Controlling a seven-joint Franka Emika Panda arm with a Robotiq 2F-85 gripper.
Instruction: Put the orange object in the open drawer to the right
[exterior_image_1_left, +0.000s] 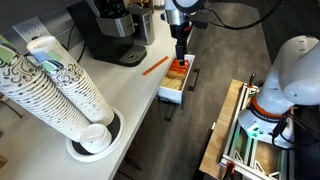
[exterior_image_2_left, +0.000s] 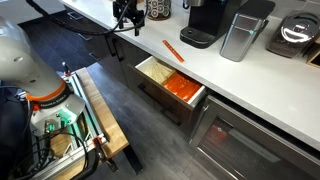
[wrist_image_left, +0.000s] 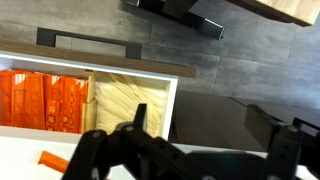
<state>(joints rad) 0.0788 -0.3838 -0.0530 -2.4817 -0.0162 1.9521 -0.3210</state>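
The orange stick (exterior_image_1_left: 155, 66) lies flat on the white counter beside the drawer, seen in both exterior views (exterior_image_2_left: 173, 50); one end shows at the lower left of the wrist view (wrist_image_left: 52, 160). The open drawer (exterior_image_1_left: 170, 97) juts out below the counter edge (exterior_image_2_left: 143, 70), and the wrist view shows its white wall (wrist_image_left: 130, 70) and dark front. My gripper (exterior_image_1_left: 180, 57) hangs over the counter edge by the drawer (exterior_image_2_left: 125, 28). It is open and empty (wrist_image_left: 205, 125).
Orange-red packets (exterior_image_2_left: 180, 87) and pale wooden items (wrist_image_left: 130, 105) lie in the drawer. A black coffee machine (exterior_image_1_left: 115, 35) and a metal container (exterior_image_2_left: 240, 35) stand on the counter. Stacks of paper cups (exterior_image_1_left: 60, 90) fill the near counter. A wooden cart (exterior_image_2_left: 95, 110) stands on the floor.
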